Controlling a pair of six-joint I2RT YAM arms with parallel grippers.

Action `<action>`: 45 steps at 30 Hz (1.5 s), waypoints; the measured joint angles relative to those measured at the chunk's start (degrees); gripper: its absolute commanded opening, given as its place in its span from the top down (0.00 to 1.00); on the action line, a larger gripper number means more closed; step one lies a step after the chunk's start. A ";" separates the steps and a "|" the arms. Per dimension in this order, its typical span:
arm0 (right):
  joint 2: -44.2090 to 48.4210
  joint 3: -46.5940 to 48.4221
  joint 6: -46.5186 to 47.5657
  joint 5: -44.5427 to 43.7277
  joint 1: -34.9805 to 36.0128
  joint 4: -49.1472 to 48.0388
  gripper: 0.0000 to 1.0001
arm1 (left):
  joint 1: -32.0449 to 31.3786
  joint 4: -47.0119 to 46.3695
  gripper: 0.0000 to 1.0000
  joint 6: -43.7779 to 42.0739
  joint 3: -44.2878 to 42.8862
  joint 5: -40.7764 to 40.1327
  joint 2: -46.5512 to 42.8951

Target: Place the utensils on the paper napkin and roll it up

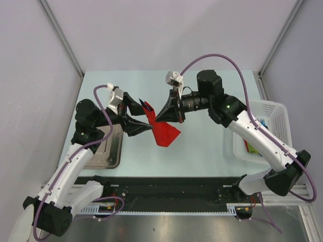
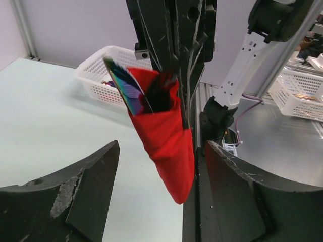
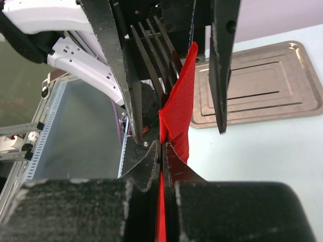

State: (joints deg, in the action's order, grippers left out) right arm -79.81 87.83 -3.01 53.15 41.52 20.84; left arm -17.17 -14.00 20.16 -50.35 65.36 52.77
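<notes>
The paper napkin (image 1: pixel 164 130) is a red folded bundle hanging above the table, pinched at its upper edge by my right gripper (image 1: pixel 158 119), which is shut on it. In the left wrist view the napkin (image 2: pixel 166 141) forms a pocket, and dark utensils (image 2: pixel 159 94) stick out of its top beside a shiny multicoloured piece (image 2: pixel 124 85). Fork tines (image 3: pixel 154 45) show beside the red paper (image 3: pixel 182 96) in the right wrist view, just past my right gripper (image 3: pixel 162 147). My left gripper (image 2: pixel 161 201) is open, its fingers (image 2: pixel 88 191) standing apart on either side of the napkin's lower tip without touching it.
A metal tray (image 1: pixel 112 151) lies on the table's left side under the left arm. A white mesh basket (image 1: pixel 275 108) with a few items stands at the right edge. Another white basket (image 2: pixel 298 93) sits beyond the table.
</notes>
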 measured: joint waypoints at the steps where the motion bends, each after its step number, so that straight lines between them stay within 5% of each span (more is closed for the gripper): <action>1: 0.13 0.00 0.33 -0.39 0.63 0.42 1.00 | -0.66 -0.44 0.29 0.26 0.00 0.02 0.13; 5: 0.76 0.31 2.91 -2.51 3.43 2.16 1.00 | -2.25 -2.82 0.41 1.49 0.00 0.52 0.24; 19: 1.09 2.89 6.54 -6.45 6.14 3.37 1.00 | -5.22 -6.54 0.54 2.62 2.56 2.38 -0.26; 29: 1.11 2.97 7.91 -7.41 7.02 3.78 0.99 | -5.33 -7.82 0.98 4.00 2.67 2.58 -0.33; 30: 1.11 2.97 8.00 -7.54 7.02 3.82 0.93 | -5.33 -7.82 1.00 4.17 2.67 2.62 -0.33; 31: 1.14 2.97 8.02 -7.74 7.02 3.85 0.69 | -5.33 -7.85 1.00 4.31 2.67 2.60 -0.33; 33: 1.22 2.97 7.93 -7.96 6.84 3.93 0.44 | -5.33 -7.82 1.00 4.31 2.71 2.60 -0.33; 36: 1.64 2.97 6.86 -8.15 5.38 4.24 0.26 | -5.16 -7.82 1.00 4.55 3.10 2.56 -0.31; 45: 8.11 -0.37 7.65 -8.35 -4.28 10.62 0.28 | -4.37 -9.79 1.00 6.91 3.32 2.27 2.12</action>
State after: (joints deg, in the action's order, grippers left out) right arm -71.70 87.46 4.64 44.80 37.23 31.46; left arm -21.54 -23.79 27.07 -47.03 67.64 54.89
